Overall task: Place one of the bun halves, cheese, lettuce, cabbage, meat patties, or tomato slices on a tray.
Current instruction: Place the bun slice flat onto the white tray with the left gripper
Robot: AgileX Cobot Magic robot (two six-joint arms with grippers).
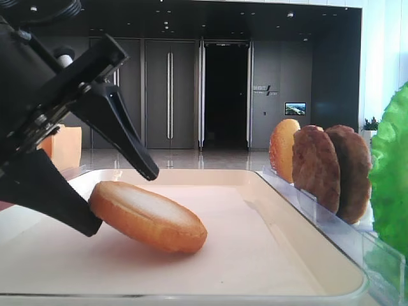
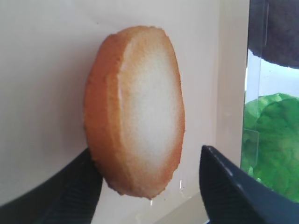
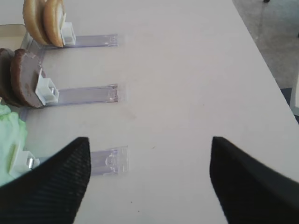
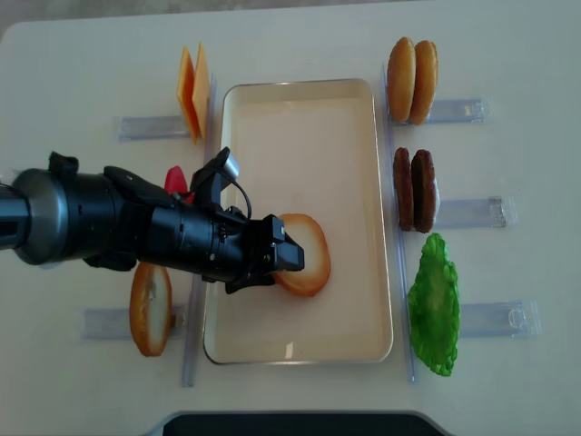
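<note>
the left claw [image 4: 289,254] has its jaws parted either side of a bun half [image 4: 304,254], the upper one clear of it, the lower one close against the rim, so it reads as released rather than gripped. the bun lies in the tray [image 4: 354,182], left of the middle, pale face up and tipped, one edge propped near the lower jaw, probably because it is only just let go. the right claw [image 3: 149,186] hangs open over bare table, holding nothing. the other food stands on edge in clear racks, likely so a claw can pinch each piece: two buns [image 4: 411,80] far right, two patties [image 4: 414,190], one lettuce [image 4: 434,304], two cheese slices [image 4: 192,91] far left, one orange bun [image 4: 151,309] near left.
</note>
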